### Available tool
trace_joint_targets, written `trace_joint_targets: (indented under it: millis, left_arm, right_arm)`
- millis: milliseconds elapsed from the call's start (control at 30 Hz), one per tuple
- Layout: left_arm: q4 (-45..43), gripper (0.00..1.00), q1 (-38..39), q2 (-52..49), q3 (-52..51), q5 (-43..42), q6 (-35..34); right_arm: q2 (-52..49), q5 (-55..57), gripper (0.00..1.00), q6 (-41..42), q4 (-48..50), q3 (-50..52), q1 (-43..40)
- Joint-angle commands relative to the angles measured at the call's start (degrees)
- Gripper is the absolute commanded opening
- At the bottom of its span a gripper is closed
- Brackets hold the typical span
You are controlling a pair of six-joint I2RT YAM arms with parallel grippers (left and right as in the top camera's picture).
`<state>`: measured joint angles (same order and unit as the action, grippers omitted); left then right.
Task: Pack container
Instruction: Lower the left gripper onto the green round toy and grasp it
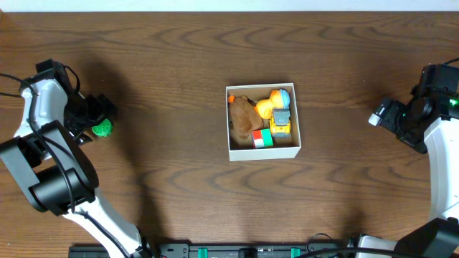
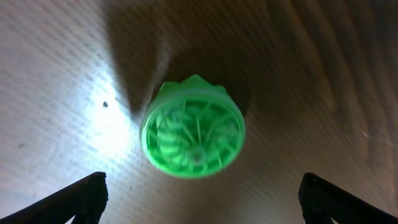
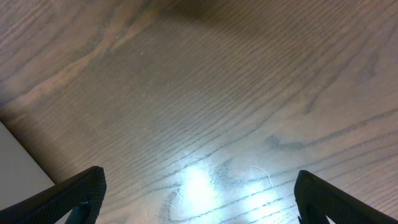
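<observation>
The wood-grain surface (image 1: 179, 72) carries things in only two spots, so the step in hand looks like fetching the one loose piece. The left arm (image 1: 43, 100) is folded far to the left of the container (image 1: 262, 152), with its wrist pointing straight down. The right arm (image 1: 437, 136) sits about as far to the container's right, its wrist tilted over bare wood. The container is mid-surface and holds a brown figure (image 1: 244, 115), a yellow duck-like toy (image 1: 267, 107), a small truck (image 1: 281, 123) and a red-and-green block (image 1: 262, 138), though they overlap too much to be sure of each. Well to the container's left lies a round green toy (image 2: 193, 127), directly beneath the left jaws, which stand wide apart, hold nothing and flank it evenly. To do this well, descend straight, keep the toy centred, and close only once the jaws reach below its widest ring, since a round ribbed shell may squirt sideways. The right jaws are likewise spread wide and empty.
</observation>
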<state>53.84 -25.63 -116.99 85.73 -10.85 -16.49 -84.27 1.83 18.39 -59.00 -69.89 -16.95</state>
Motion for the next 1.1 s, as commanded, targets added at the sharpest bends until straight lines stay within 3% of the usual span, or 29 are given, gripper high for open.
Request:
trace_joint_targets:
  millis: [0, 600, 800, 1067]
  left_arm:
    - [-0.3, 0.98, 0.0, -1.8, -0.5, -0.5, 0.3]
    - [-0.8, 0.98, 0.0, -7.1, -0.5, -0.1, -1.9]
    - [-0.6, 0.75, 0.0, -7.1, -0.5, -0.1, -1.9]
    - [-0.4, 0.61, 0.0, -7.1, -0.5, -0.1, -1.9]
  right_arm:
    - [-0.1, -0.4, 0.98, -0.9, 0.0, 0.3, -0.2]
    - [-0.1, -0.4, 0.97, -1.3, -0.3, 0.3, -0.2]
    - [-0.1, -0.4, 0.98, -1.3, -0.4, 0.3, -0.2]
    - [-0.1, -0.4, 0.98, -1.3, -0.3, 0.3, -0.2]
